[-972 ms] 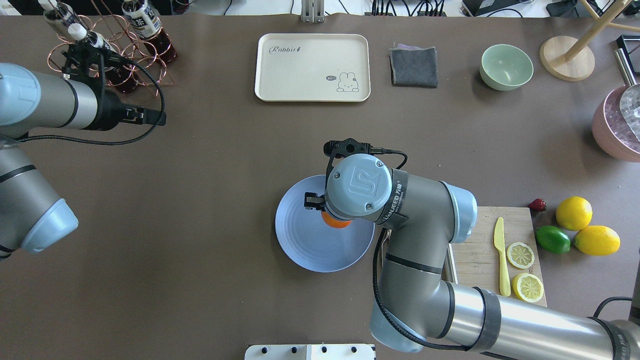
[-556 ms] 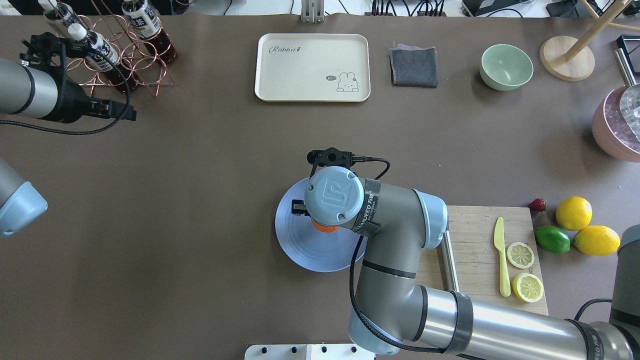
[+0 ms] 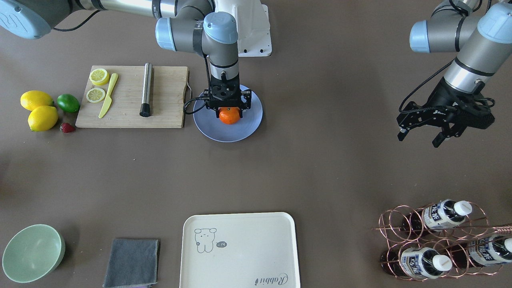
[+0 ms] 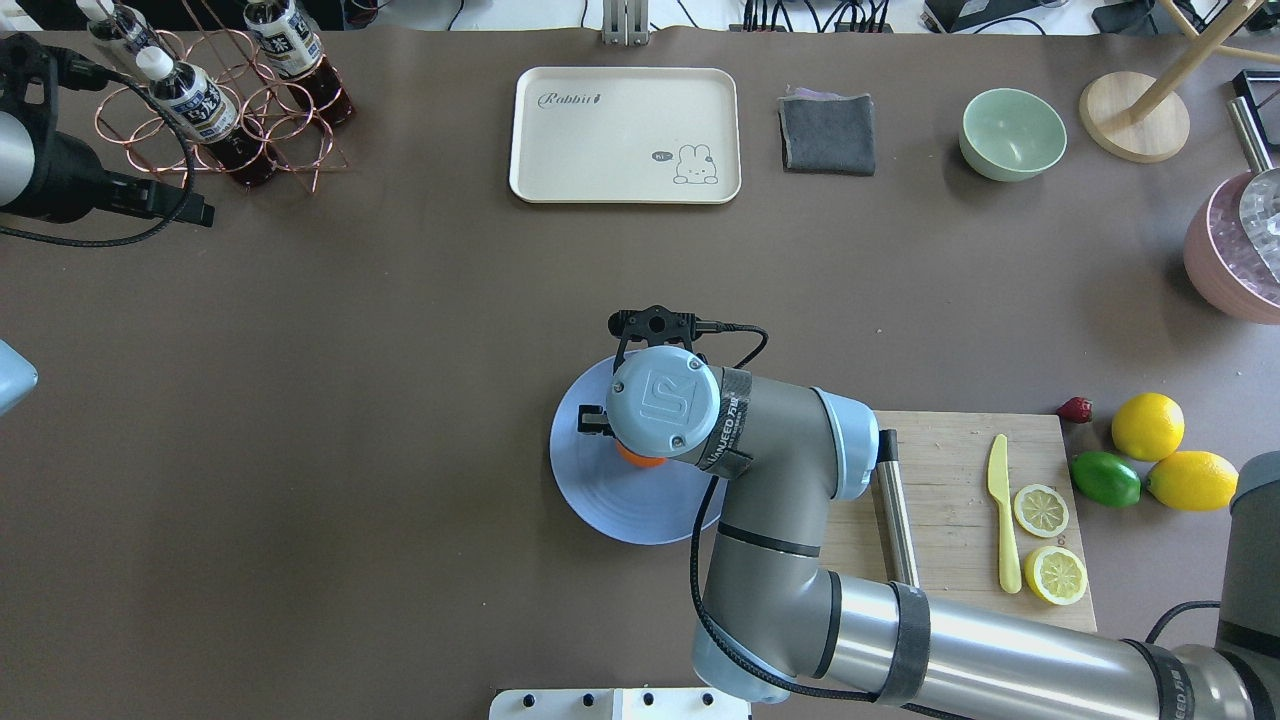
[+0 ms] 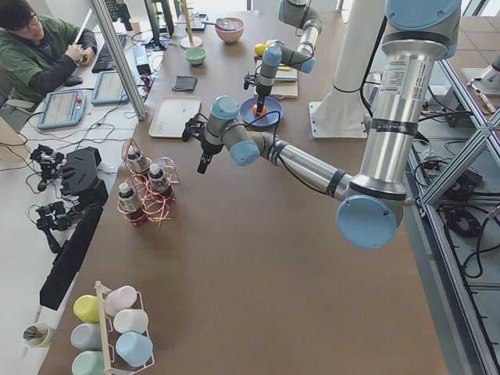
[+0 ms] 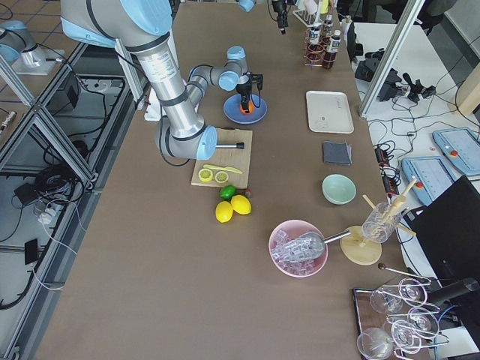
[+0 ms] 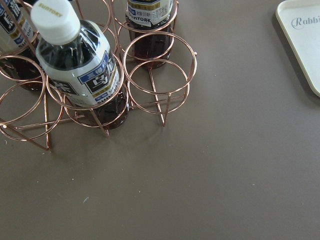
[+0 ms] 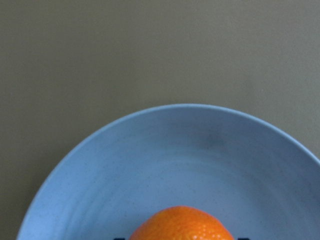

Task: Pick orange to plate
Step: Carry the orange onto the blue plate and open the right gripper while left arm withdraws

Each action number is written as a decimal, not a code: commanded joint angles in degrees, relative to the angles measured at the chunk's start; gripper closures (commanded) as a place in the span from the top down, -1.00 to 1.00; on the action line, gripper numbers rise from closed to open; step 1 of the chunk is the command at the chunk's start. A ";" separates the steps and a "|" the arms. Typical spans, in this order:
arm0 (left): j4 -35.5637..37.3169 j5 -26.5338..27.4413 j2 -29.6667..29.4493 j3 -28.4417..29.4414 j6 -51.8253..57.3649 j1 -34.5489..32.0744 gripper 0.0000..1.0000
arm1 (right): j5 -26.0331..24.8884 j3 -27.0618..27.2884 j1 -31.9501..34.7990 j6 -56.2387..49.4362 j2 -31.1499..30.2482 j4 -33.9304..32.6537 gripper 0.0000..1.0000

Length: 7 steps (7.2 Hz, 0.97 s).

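The right gripper (image 3: 229, 109), still pinching the orange (image 3: 229, 115), has sunk low over the middle of the plate (image 3: 228, 134), so letting go looks next; the left gripper (image 3: 418, 141) hangs spread, empty.

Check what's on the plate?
Only the orange, over the plate middle, gripped by the right end effector. It touches the plate.
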 commanded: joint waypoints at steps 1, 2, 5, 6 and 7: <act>0.02 -0.36 0.13 -0.01 0.11 -0.18 0.96 | 3.69 7.43 2.43 -0.44 0.09 -7.63 1.00; -0.07 -1.14 0.82 -0.36 0.11 -0.27 0.96 | 7.28 14.62 4.71 -0.53 0.26 -16.47 1.00; -0.16 -7.28 5.55 -1.85 2.03 -5.61 0.96 | 18.97 24.16 19.44 -9.70 -2.96 -27.43 1.00; -0.16 -13.04 8.62 -2.47 7.18 -10.68 0.96 | 22.14 27.31 24.81 -17.85 -8.03 -27.37 1.00; -0.24 -17.80 10.92 -2.39 9.58 -16.30 0.96 | 26.78 27.26 31.65 -29.07 -12.35 -27.37 1.00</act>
